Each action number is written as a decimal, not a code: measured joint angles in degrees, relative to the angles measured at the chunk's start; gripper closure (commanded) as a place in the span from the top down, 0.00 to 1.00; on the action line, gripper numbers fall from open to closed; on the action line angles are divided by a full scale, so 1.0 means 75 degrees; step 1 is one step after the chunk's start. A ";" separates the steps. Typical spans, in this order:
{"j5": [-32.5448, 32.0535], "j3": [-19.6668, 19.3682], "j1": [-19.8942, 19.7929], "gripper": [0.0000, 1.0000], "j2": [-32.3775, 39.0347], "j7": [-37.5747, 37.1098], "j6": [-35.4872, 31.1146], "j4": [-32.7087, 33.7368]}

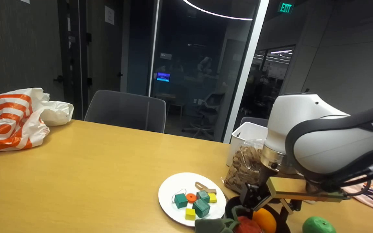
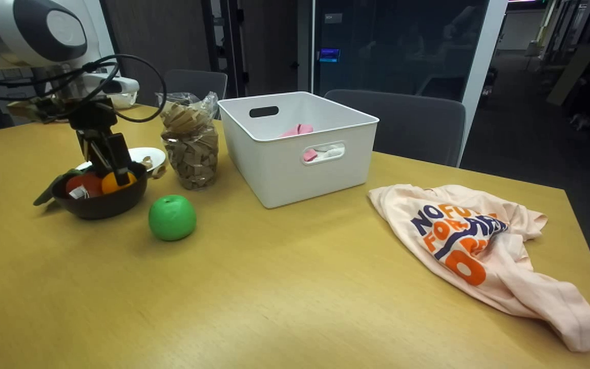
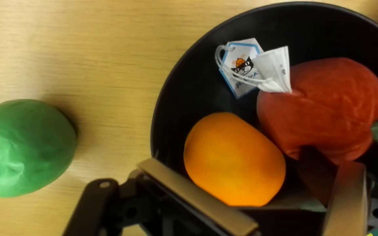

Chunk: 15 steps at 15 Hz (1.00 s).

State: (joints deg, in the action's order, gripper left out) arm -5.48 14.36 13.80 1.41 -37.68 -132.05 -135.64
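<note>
Our gripper (image 3: pixel 271 196) stands wide over the black bowl (image 3: pixel 195 85), gripping nothing; the orange fruit (image 3: pixel 235 160) lies in the bowl by the fingers (image 3: pixel 195 196), contact unclear. We judge a good hold needs centring on it, fingers clear of the red fruit (image 3: pixel 323 108). The rim leaves us little sideways play; straight up looks freer. We note the green fruit (image 3: pixel 28 147) apart from the bowl, on the worktop (image 3: pixel 110 65).

Smooth, rounded orange fruit (image 3: pixel 233 159) in black bowl (image 3: pixel 192 91)
</note>
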 measured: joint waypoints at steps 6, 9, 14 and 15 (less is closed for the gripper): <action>0.0000 0.0000 0.0021 0.58 0.0106 0.0006 -0.0133 0.0000; 0.0000 0.0000 0.0035 0.49 0.0103 0.0012 -0.0165 0.0015; 0.0097 -0.0003 0.0036 0.49 0.0092 0.0097 -0.0157 0.0026; 0.0224 -0.0007 0.0035 0.49 0.0060 0.0192 -0.0141 0.0040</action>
State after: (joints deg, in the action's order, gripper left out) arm -3.79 14.30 14.06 1.86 -36.23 -133.11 -135.34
